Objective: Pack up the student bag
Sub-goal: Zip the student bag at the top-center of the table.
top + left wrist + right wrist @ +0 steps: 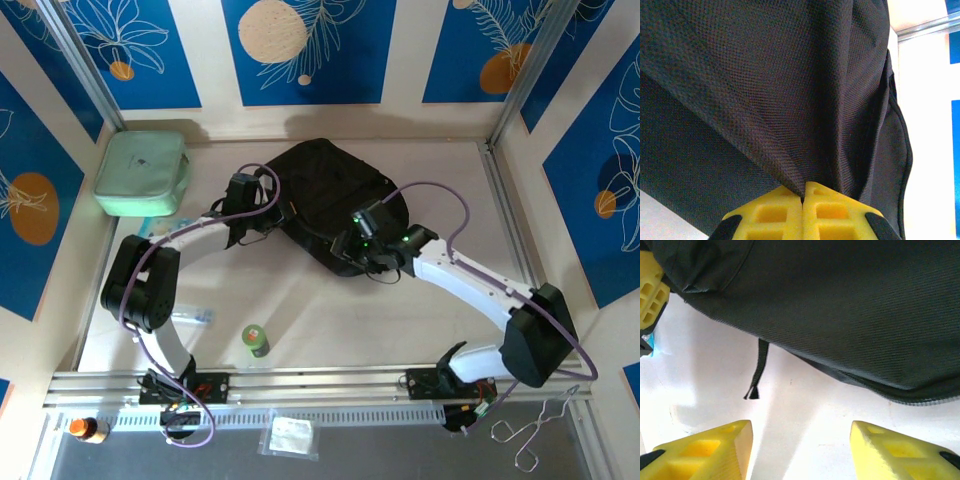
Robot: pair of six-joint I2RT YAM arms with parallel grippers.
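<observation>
At the student bag (330, 190), left end effector (803, 197) grips it; right end effector (800, 435) gapes empty.

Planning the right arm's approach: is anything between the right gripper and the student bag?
Nothing visible. The open right gripper faces the student bag across the table; only the bag's own thin strap lies there, left of centre.

The student bag (330, 185) is lying slumped in the middle of the counter (400, 320). The left fingers (265, 212) are meeting its left edge, and the right fingers (352, 250) are hovering at its near edge. A mint green case (142, 172) is sitting in the far left corner. A small green bottle (256, 340) is standing near the left arm's base, well apart from the bag.
</observation>
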